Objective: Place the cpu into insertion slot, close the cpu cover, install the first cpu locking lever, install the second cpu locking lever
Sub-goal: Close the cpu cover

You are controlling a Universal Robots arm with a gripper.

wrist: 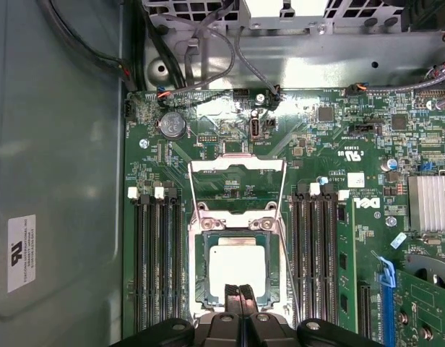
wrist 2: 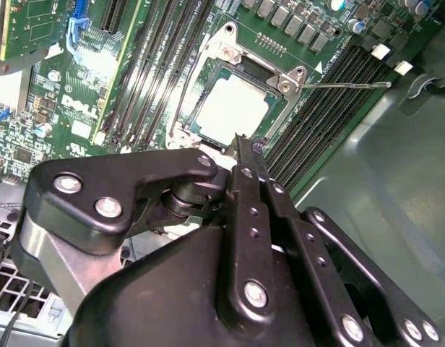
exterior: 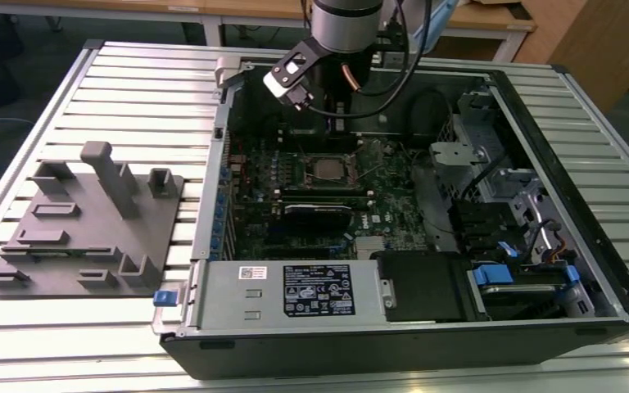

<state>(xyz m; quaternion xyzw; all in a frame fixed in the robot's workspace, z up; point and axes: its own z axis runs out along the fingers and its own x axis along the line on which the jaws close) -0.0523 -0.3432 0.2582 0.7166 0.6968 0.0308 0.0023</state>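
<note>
**Item: cpu** (wrist: 237, 266). Seated flat in the insertion slot (wrist: 202, 273) on the green motherboard (wrist: 147, 166), with memory slots on either side. By my judgement it is light and rigid, with a slick metal top and a fragile underside. I would take it by opposite edges only.

**Item: cpu cover** (wrist: 237, 165). A thin, stiff, hinged frame, apparently swung back off the chip. Best pushed at its free edge.

**Tool** (wrist: 238, 292). Fingers pinched together, holding nothing. The tips are in the air above the slot, near the chip.
</note>
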